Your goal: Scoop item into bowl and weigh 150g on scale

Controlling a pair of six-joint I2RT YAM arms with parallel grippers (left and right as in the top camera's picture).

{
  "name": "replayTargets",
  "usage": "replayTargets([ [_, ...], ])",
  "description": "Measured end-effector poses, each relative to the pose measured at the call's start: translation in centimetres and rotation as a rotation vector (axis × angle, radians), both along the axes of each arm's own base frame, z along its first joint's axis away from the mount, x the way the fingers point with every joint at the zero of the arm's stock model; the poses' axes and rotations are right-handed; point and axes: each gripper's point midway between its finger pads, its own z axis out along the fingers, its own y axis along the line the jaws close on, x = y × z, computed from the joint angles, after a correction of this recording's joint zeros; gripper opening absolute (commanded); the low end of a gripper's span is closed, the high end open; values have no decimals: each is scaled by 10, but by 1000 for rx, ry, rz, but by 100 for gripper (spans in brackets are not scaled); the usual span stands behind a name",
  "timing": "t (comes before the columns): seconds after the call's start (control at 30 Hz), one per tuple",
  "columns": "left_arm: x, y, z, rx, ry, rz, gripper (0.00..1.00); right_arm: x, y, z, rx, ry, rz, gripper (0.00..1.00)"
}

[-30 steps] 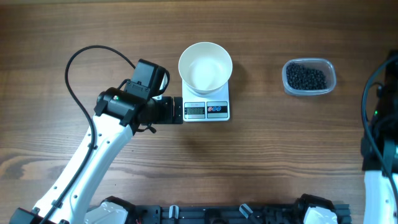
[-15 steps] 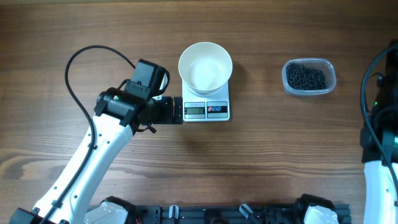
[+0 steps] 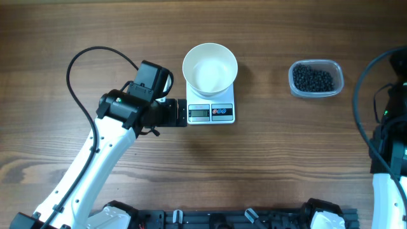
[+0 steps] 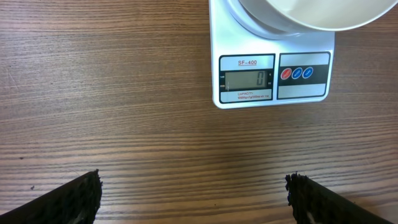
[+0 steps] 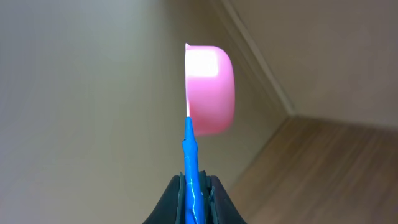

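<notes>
**Tub, scoop and table**

A brown wood-grain table carries a clear rounded-rectangular plastic tub toward its far right side. In the right wrist view, a pink plastic measuring scoop stands on edge before a beige wall, its blue handle pointing down.

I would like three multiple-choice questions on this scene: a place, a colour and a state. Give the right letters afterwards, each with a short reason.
1. Where does the bowl stand? A) on the scale B) on a tray C) on a plate
2. What colour is the cup of the scoop held by the right fingers? A) green B) pink C) white
3. What is inside the bowl? A) rice B) water C) nothing
Key: 1 A, it covers the scale's platform; 2 B, pink cup on a blue handle; 3 C, its inside is bare white, the beans lie in the tub.
</notes>
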Motion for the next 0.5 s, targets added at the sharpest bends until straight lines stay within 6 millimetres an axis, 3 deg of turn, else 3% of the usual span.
replayTargets([
  [0.23,0,0,0,0,-1,0,100,13,26,-23,-243,219,187,4],
  [0.5,0,0,0,0,0,0,100,19,48,-25,-317,235,329,4],
])
